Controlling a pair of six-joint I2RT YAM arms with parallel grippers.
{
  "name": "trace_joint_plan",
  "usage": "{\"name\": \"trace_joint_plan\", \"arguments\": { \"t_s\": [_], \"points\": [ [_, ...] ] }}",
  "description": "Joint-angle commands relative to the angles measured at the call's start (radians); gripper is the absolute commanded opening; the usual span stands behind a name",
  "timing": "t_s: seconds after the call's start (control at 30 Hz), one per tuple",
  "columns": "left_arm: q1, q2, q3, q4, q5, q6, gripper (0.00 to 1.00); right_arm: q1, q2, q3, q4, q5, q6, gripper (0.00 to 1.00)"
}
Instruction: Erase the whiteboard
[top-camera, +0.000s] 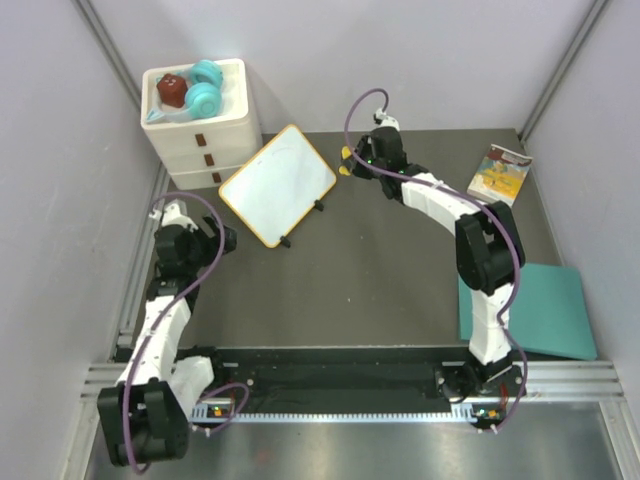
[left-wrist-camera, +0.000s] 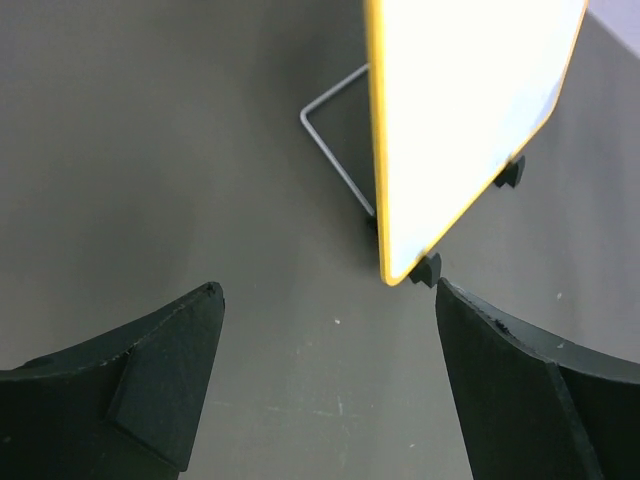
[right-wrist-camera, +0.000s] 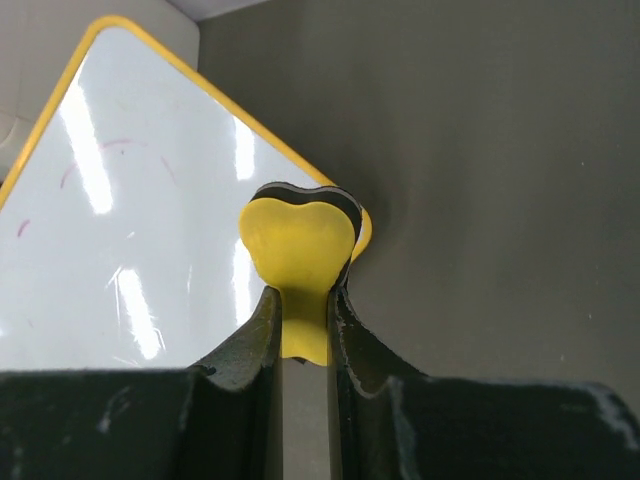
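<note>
Yellow-framed whiteboard (top-camera: 278, 185) is propped up at a tilt on the dark grey surface (top-camera: 380, 270), with a thin wire stand (left-wrist-camera: 335, 150) behind it and little black feet along its bottom edge. The face looks almost clean; the right wrist view shows only a few faint purple strokes near the board's upper left.

The right fingers (right-wrist-camera: 250, 350) sit at the board's right-hand corner, clamped tight on a yellow heart-shaped eraser (right-wrist-camera: 300, 250) with a dark backing. The eraser's rounded top overlaps that corner. Honestly can't tell whether it's pressing on the board or just off it.

The left fingers (left-wrist-camera: 150, 370) are spread wide apart with nothing between them, well above the surface just off the board's near-left corner. One of the black feet lines up with the tip of one finger in the left wrist view, but is well away from it.

A white three-drawer box (top-camera: 205, 135) stands right behind the board's left edge. A teal mat (top-camera: 530, 310) lies well off to the board's right, nearer the arm bases.
</note>
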Motion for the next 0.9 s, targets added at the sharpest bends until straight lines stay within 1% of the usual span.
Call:
{"name": "trace_joint_plan", "arguments": {
  "t_s": [0.0, 0.03, 0.07, 0.1, 0.17, 0.2, 0.27, 0.3, 0.33, 0.37, 0.43, 0.5, 0.57, 0.67, 0.77, 0.87],
  "points": [
    [0.101, 0.053, -0.017, 0.146, 0.201, -0.067, 0.89, -0.029, -0.062, 0.009, -0.015, -0.079, -0.061, 0.02],
    [0.104, 0.067, -0.026, 0.181, 0.223, -0.082, 0.89, -0.035, -0.056, 0.015, -0.04, -0.091, -0.053, 0.02],
    [0.104, 0.08, -0.049, 0.221, 0.274, -0.096, 0.88, -0.037, -0.051, 0.019, -0.039, -0.111, -0.052, 0.02],
    [0.103, 0.1, -0.063, 0.313, 0.307, -0.118, 0.87, -0.038, -0.045, 0.022, -0.035, -0.12, -0.045, 0.02],
    [0.104, 0.124, -0.108, 0.405, 0.374, -0.145, 0.82, -0.041, -0.042, 0.022, -0.03, -0.137, -0.03, 0.02],
    [0.103, 0.149, -0.127, 0.492, 0.391, -0.161, 0.81, -0.041, -0.039, 0.021, -0.027, -0.14, -0.025, 0.02],
    [0.103, 0.163, -0.19, 0.592, 0.43, -0.202, 0.76, -0.044, -0.036, 0.021, -0.024, -0.151, -0.016, 0.02],
    [0.098, 0.166, -0.208, 0.65, 0.43, -0.211, 0.75, -0.043, -0.036, 0.019, -0.025, -0.154, -0.013, 0.02],
    [0.094, 0.164, -0.242, 0.669, 0.43, -0.22, 0.75, -0.044, -0.033, 0.018, -0.025, -0.157, -0.007, 0.02],
    [0.09, 0.16, -0.257, 0.682, 0.43, -0.225, 0.73, -0.044, -0.031, 0.018, -0.024, -0.163, -0.004, 0.02],
    [0.064, 0.137, -0.288, 0.679, 0.386, -0.219, 0.71, -0.046, -0.03, 0.015, -0.025, -0.165, 0.001, 0.02],
    [0.043, 0.132, -0.303, 0.68, 0.347, -0.216, 0.71, -0.048, -0.03, 0.012, -0.025, -0.171, 0.007, 0.02],
    [0.032, 0.149, -0.329, 0.743, 0.338, -0.243, 0.69, -0.048, -0.03, 0.007, 0.002, -0.179, 0.016, 0.02],
    [-0.009, 0.221, -0.337, 0.818, 0.295, -0.268, 0.66, -0.049, -0.024, 0.01, 0.007, -0.193, 0.024, 0.02],
    [-0.051, 0.343, -0.327, 0.896, 0.257, -0.285, 0.63, -0.049, -0.022, 0.016, 0.004, -0.2, 0.027, 0.02],
    [-0.08, 0.431, -0.313, 0.959, 0.237, -0.305, 0.62, -0.049, -0.025, 0.021, 0.005, -0.202, 0.025, 0.02]
  ]
}}
